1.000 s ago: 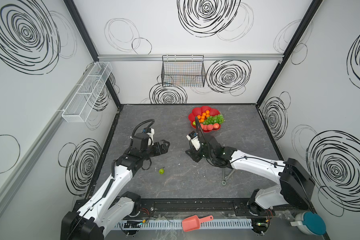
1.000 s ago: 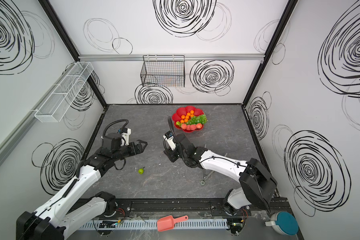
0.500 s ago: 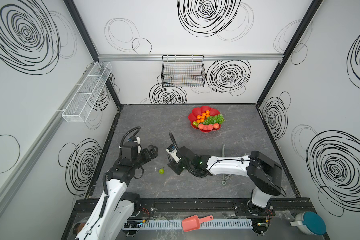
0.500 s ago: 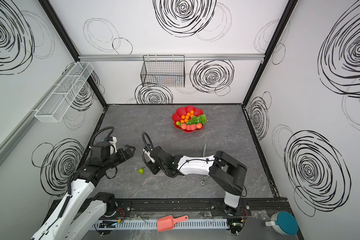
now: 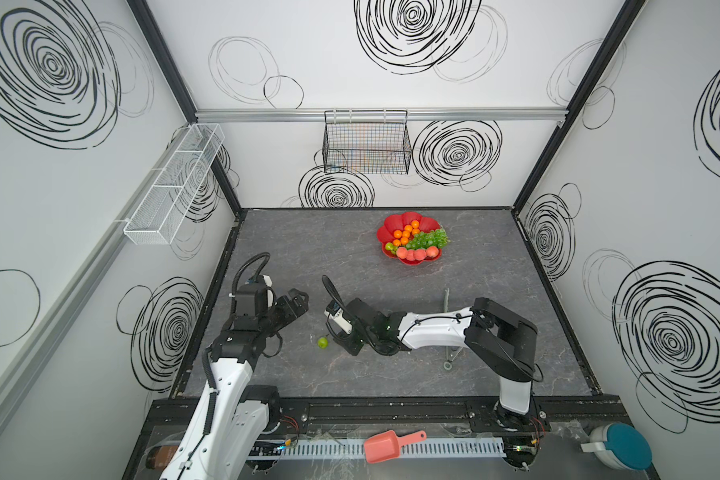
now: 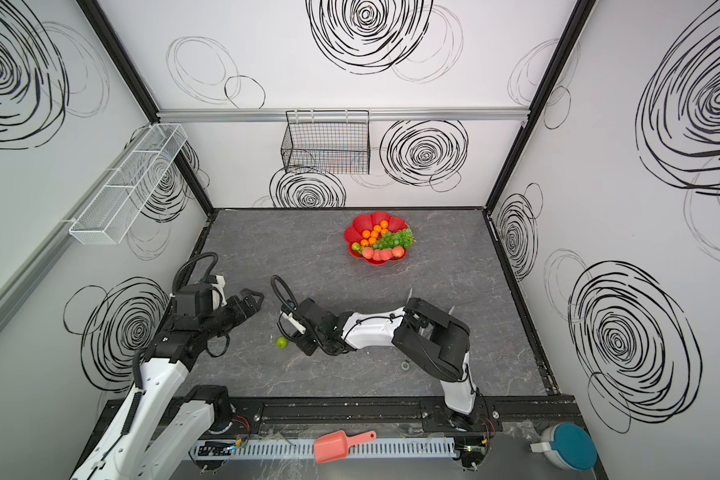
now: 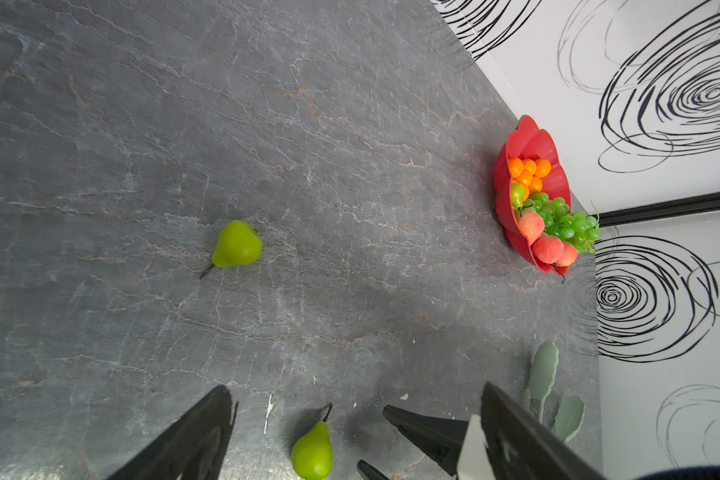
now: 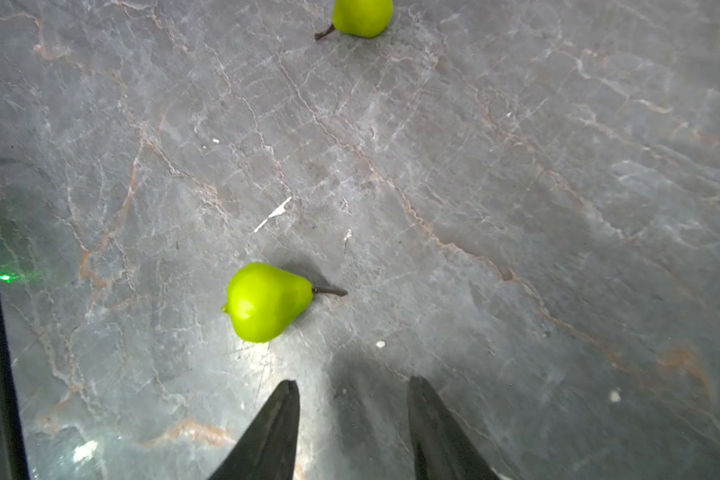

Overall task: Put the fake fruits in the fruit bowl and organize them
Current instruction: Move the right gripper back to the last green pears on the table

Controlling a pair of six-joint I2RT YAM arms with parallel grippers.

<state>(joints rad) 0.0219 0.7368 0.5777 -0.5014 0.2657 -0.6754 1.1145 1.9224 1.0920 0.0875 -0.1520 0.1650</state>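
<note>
No legible text or labels

In a top view, round orange plastic fruits, translucent green grapes and pink-red peaches are being held in the glossy red, flower-shaped plastic bowl towards the back of the grey marbled table. One small green plastic pear is being shown lying on the table, just beside the right gripper; the left gripper is being shown farther back, apart from it.
</note>
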